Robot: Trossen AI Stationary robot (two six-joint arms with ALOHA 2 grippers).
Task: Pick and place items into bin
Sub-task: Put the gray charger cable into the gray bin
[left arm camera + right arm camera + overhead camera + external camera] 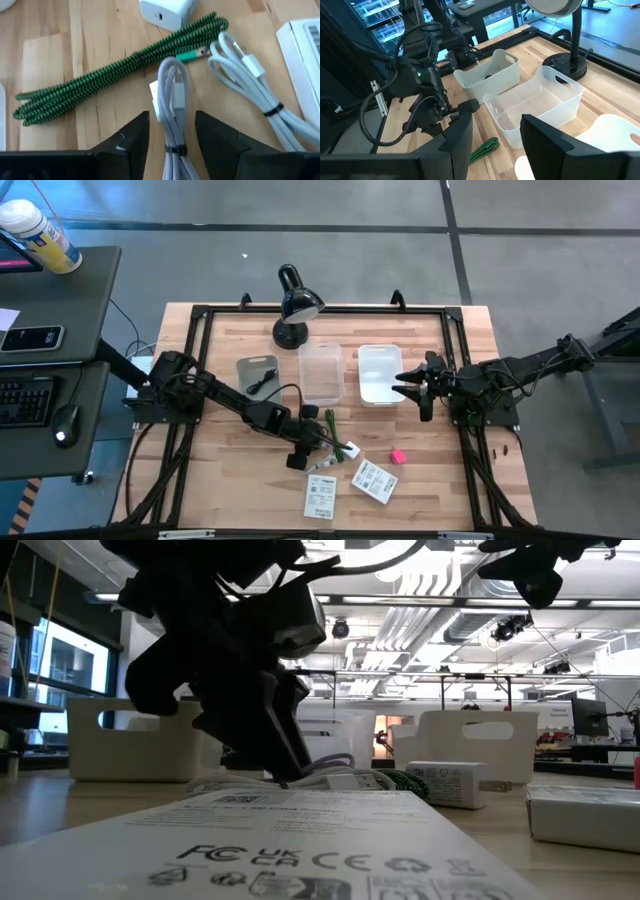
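My left gripper [172,145] is open, low over the table's near middle [312,452]. Its fingers stand on either side of a coiled pale grey cord [172,107] tied with a black band, with a gap on each side. Beside it lie a green braided cord [115,75], a second pale cord [250,80] and a small white block [165,12], all on the wood. Two white printed packets [320,496] [374,480] and a tiny pink cube [397,455] lie nearer the near edge. My right gripper [495,150] is open, held above the white bin [380,373].
Three bins stand in a row mid-table: a grey one [257,373] holding a black cord, a clear one [321,370] and the white one. A black desk lamp [293,305] stands behind them. A black frame [200,315] runs around the table.
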